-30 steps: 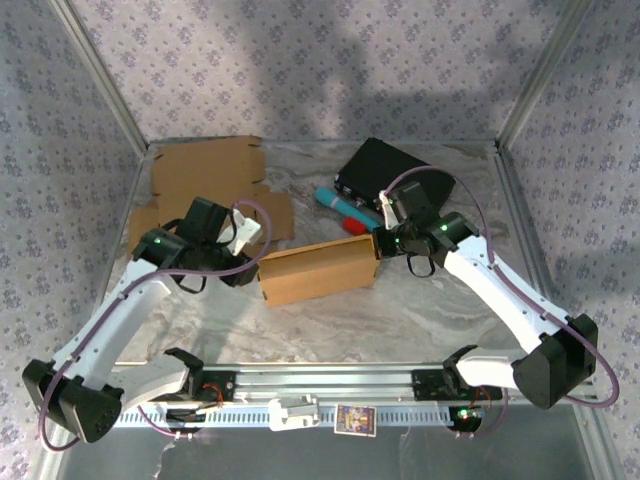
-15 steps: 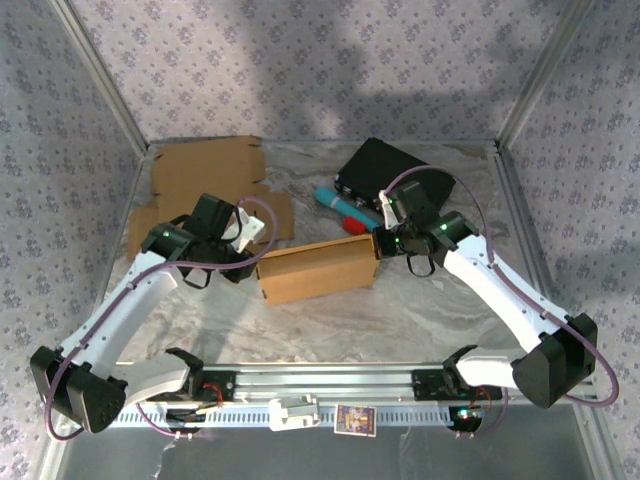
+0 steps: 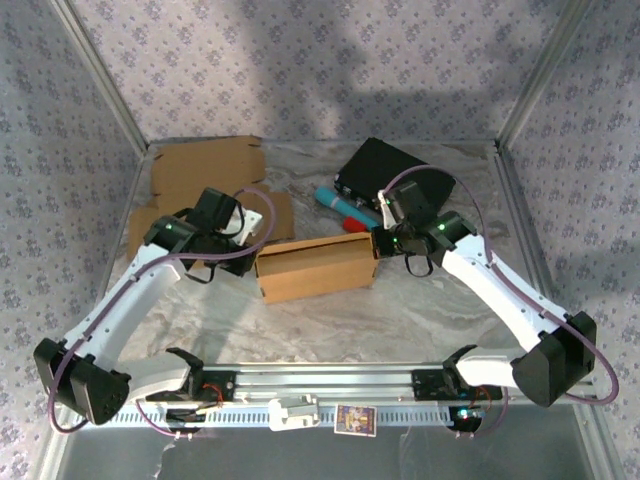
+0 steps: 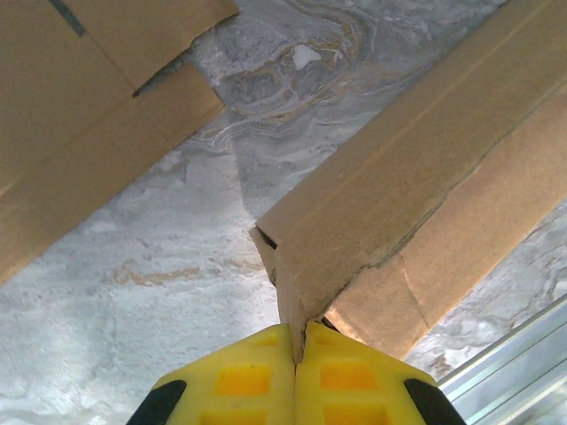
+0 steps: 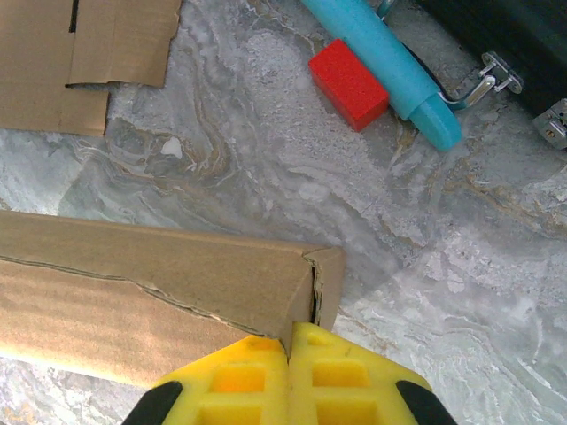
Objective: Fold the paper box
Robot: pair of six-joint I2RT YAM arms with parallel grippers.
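While the box lies on its long side at the middle of the table, running roughly from 9 to 3 o'clock, each arm meets one end of it. At the 9 o'clock end, the left gripper has its jaws pressed together. In the left wrist view, a thin cardboard edge at the box's corner runs into the seam between the yellow fingers, so the claw is clamped on the box. At the 3 o'clock end, the right gripper is likewise together. In the right wrist view, its fingers pinch the box's corner, where an end flap stands slightly ajar. The box's top face shows a crease along its length.

Flat cardboard lies at 10 o'clock from the box, close to the left gripper but apart from the box. A black case sits at 1 o'clock. Between the case and the box lie a teal tool and, just beside it, a red block, both near the box's far edge at about 12 to 1 o'clock.
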